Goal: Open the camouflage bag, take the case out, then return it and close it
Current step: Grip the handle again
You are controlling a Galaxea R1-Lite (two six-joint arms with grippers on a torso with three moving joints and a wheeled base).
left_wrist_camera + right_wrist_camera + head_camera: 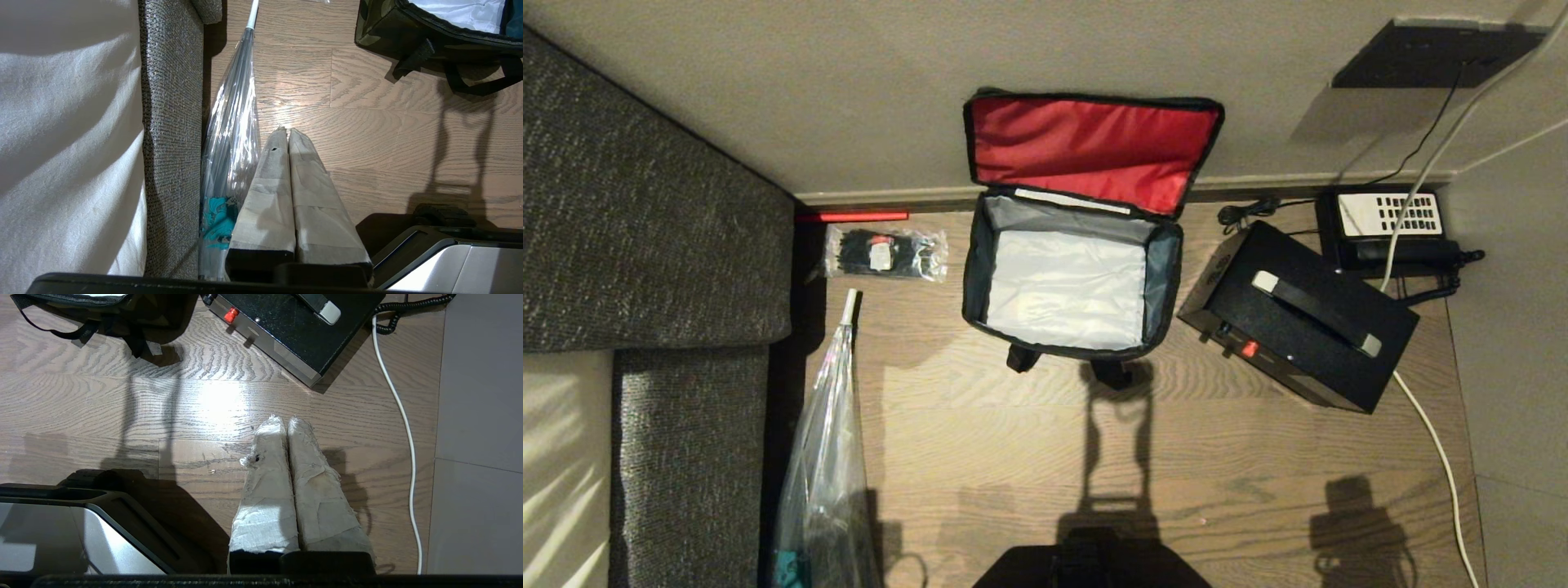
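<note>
The camouflage bag (974,278) stands open on the wooden floor against the wall. Its red-lined lid (1086,147) leans back, and the pale grey inside shows nothing in it. To the right of the bag the black case (1307,327) lies on the floor at an angle, its red knob (1249,349) facing me. Neither arm reaches into the head view. My left gripper (284,130) hangs shut and empty over the floor, short of the bag (392,28). My right gripper (284,418) is also shut and empty, short of the case (294,326).
A grey sofa (645,204) fills the left side, with a clear-wrapped umbrella (829,433) lying along it. A packet of black ties (886,253) sits left of the bag. A black telephone (1388,229) and a white cable (1437,441) lie at the right.
</note>
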